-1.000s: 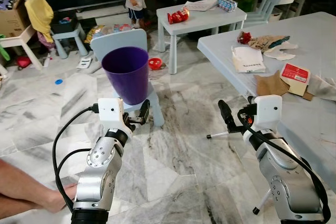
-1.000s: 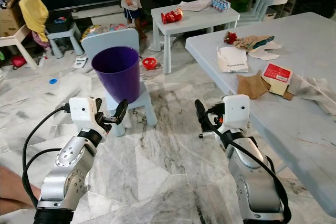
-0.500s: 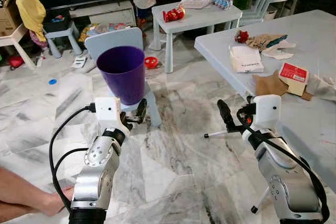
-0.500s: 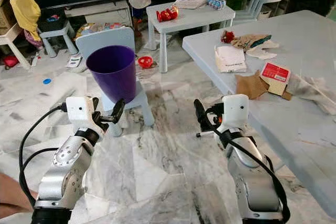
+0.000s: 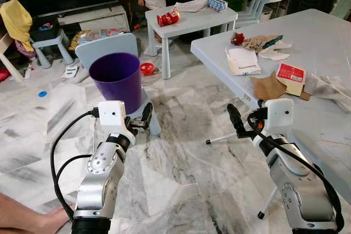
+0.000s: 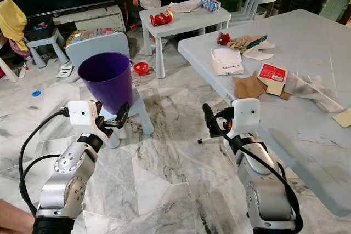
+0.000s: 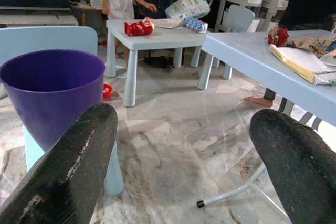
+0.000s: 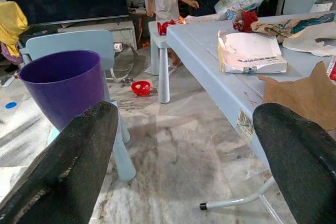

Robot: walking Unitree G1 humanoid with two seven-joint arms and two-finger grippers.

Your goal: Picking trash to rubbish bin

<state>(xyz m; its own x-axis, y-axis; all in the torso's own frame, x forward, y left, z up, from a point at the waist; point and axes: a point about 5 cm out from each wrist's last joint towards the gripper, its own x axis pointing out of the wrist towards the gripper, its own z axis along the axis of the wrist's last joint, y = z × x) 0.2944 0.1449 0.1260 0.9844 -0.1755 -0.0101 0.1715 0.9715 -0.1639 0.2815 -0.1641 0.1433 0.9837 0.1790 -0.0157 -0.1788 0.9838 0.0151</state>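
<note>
Trash [image 5: 259, 43] lies scattered on the grey table [image 5: 323, 31] to the robot's right; purple bin [image 5: 115, 78] stands on a small chair ahead-left. Left claw [image 5: 146, 117] and right claw [image 5: 234, 119] hover spread, holding nothing. Judgement: any pick should square up to the table edge, taking flat paper by an edge.

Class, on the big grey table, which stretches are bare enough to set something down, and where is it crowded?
On the big table, the far side beyond the red-labelled box is bare, as is the near edge past the crumpled white sheet. It is crowded along the floor-side edge: white booklet, brown paper, wrappers.
</note>
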